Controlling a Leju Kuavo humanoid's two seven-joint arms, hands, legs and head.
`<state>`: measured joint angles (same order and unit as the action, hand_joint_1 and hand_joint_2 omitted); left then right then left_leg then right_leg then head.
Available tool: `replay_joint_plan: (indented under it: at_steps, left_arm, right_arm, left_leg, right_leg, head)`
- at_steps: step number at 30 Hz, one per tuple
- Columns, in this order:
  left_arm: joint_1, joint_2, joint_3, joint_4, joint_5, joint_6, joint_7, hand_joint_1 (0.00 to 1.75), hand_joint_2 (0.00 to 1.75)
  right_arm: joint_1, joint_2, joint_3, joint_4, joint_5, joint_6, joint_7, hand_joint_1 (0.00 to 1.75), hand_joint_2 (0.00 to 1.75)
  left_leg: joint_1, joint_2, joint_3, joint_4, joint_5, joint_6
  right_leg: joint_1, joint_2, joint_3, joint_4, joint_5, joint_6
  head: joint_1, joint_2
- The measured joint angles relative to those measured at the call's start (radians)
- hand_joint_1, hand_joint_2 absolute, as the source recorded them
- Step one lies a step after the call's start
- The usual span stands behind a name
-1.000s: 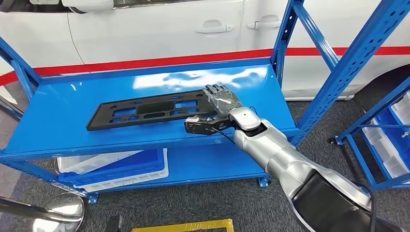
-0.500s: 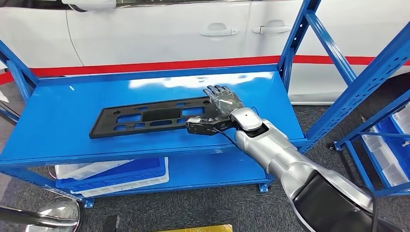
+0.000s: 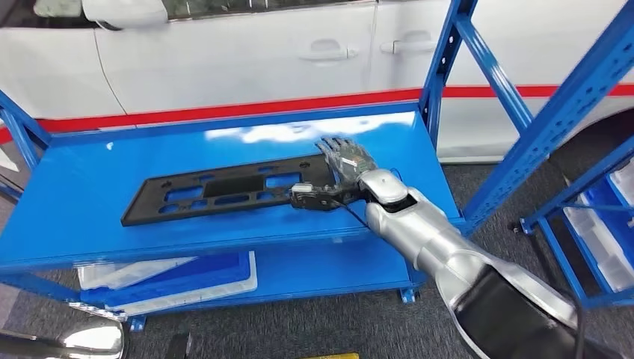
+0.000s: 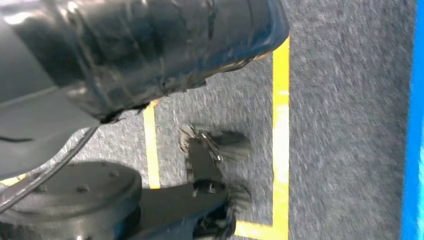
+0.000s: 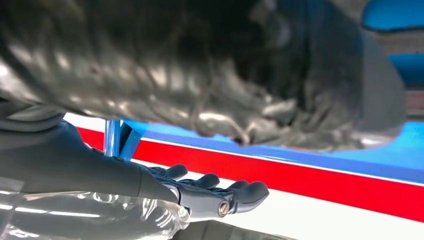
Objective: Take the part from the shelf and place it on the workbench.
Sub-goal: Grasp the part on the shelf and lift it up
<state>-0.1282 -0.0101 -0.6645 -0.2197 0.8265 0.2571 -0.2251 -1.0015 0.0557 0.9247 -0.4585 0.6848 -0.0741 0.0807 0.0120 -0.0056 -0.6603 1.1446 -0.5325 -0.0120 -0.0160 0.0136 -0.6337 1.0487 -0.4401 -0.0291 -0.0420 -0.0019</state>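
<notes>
- Black plastic part (image 3: 224, 188): long flat perforated panel, lying flat on top level of blue shelf (image 3: 75, 224), near front edge.
- Right hand (image 3: 345, 161) at part's right end, fingers spread, nothing held.
- Left hand: state cannot be told.
- Risk: one-end grip may let long panel tip, slide, or catch a shelf post.
- Bins (image 3: 172, 275) on lower level; contents not discernible.
</notes>
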Motion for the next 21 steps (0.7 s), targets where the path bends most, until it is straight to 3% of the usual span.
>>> replay_joint_plan:
  at_steps: [2, 4, 6, 8, 9, 13, 15, 17, 18, 19, 21]
  left_arm:
    - [0.0, -0.001, 0.0, 0.0, 0.001, -0.002, -0.001, 0.0, 0.0]
    - [0.003, 0.0, 0.0, 0.0, 0.005, -0.006, -0.003, 0.0, 0.0]
    - [0.006, 0.002, 0.0, 0.0, 0.01, -0.007, -0.006, 0.0, 0.0]
    - [0.007, 0.003, 0.0, 0.0, 0.013, -0.009, -0.009, 0.0, 0.0]
    - [0.007, 0.004, 0.0, 0.0, 0.014, -0.012, -0.011, 0.0, 0.0]
    - [0.017, 0.003, -0.001, 0.0, 0.016, -0.024, -0.019, 0.0, 0.0]
    - [0.022, 0.003, -0.001, 0.0, 0.017, -0.029, -0.025, 0.0, 0.0]
    - [0.023, 0.004, -0.001, 0.0, 0.018, -0.035, -0.03, 0.0, 0.0]
    - [0.023, 0.004, -0.002, 0.001, 0.018, -0.036, -0.031, 0.0, 0.0]
    - [0.024, 0.004, -0.003, 0.001, 0.017, -0.037, -0.032, 0.0, 0.0]
    - [0.026, 0.004, -0.006, 0.001, 0.017, -0.038, -0.031, 0.0, 0.0]
  right_arm:
    - [0.002, 0.001, -0.001, 0.0, -0.022, -0.005, -0.016, 0.0, 0.0]
    - [0.008, 0.002, -0.009, -0.005, -0.086, -0.02, -0.062, 0.0, 0.87]
    - [0.012, 0.006, -0.028, -0.022, -0.172, -0.039, -0.117, 0.0, 1.75]
    - [0.016, 0.011, -0.051, -0.048, -0.246, -0.058, -0.161, 0.0, 1.75]
    - [0.02, 0.013, -0.063, -0.065, -0.276, -0.066, -0.175, 0.0, 1.75]
    - [0.054, 0.021, -0.096, -0.162, -0.333, -0.078, -0.191, 0.0, 1.75]
    - [0.07, 0.023, -0.099, -0.215, -0.35, -0.079, -0.187, 0.0, 1.75]
    - [0.095, 0.024, -0.099, -0.265, -0.353, -0.082, -0.178, 0.0, 1.75]
    - [0.109, 0.024, -0.099, -0.287, -0.346, -0.083, -0.172, 0.0, 1.75]
    - [0.122, 0.025, -0.098, -0.307, -0.337, -0.084, -0.165, 0.0, 1.75]
    - [0.136, 0.026, -0.096, -0.34, -0.316, -0.086, -0.154, 0.0, 1.75]
  left_leg:
    - [0.002, 0.0, -0.06, 0.118, -0.042, -0.006]
    - [0.002, 0.0, -0.077, 0.139, -0.024, -0.007]
    - [0.0, 0.0, -0.029, 0.028, 0.047, 0.002]
    - [-0.005, 0.0, 0.024, -0.086, 0.087, 0.014]
    - [-0.009, -0.001, 0.037, -0.113, 0.09, 0.018]
    - [-0.006, 0.0, 0.049, -0.137, 0.092, 0.033]
    - [-0.002, 0.002, 0.056, -0.146, 0.096, 0.044]
    - [-0.002, 0.002, 0.057, -0.146, 0.094, 0.05]
    - [-0.002, 0.001, 0.057, -0.145, 0.093, 0.051]
    - [-0.002, 0.0, 0.057, -0.143, 0.091, 0.05]
    - [0.0, -0.002, 0.057, -0.133, 0.085, 0.044]
  right_leg:
    - [0.001, -0.001, 0.003, -0.001, -0.001, -0.004]
    - [0.003, -0.001, 0.006, 0.0, -0.003, -0.006]
    - [0.004, 0.002, 0.011, 0.0, -0.006, -0.006]
    - [0.007, 0.004, 0.012, -0.001, -0.008, -0.001]
    - [0.008, 0.003, 0.012, -0.001, -0.008, 0.003]
    - [0.009, -0.001, 0.008, 0.009, -0.02, 0.024]
    - [0.009, -0.003, -0.026, 0.088, -0.07, 0.03]
    - [0.006, -0.004, -0.083, 0.212, -0.126, 0.034]
    - [0.004, -0.004, -0.102, 0.251, -0.135, 0.037]
    - [0.001, -0.005, -0.105, 0.257, -0.125, 0.039]
    - [-0.004, -0.006, -0.06, 0.163, -0.064, 0.041]
  head:
    - [-0.001, 0.0]
    - [-0.001, 0.0]
    - [-0.001, 0.0]
    - [-0.001, 0.0]
    - [-0.001, 0.0]
    - [0.0, 0.0]
    - [0.002, 0.0]
    - [0.004, 0.0]
    - [0.004, 0.0]
    - [0.004, 0.0]
    - [0.004, 0.0]
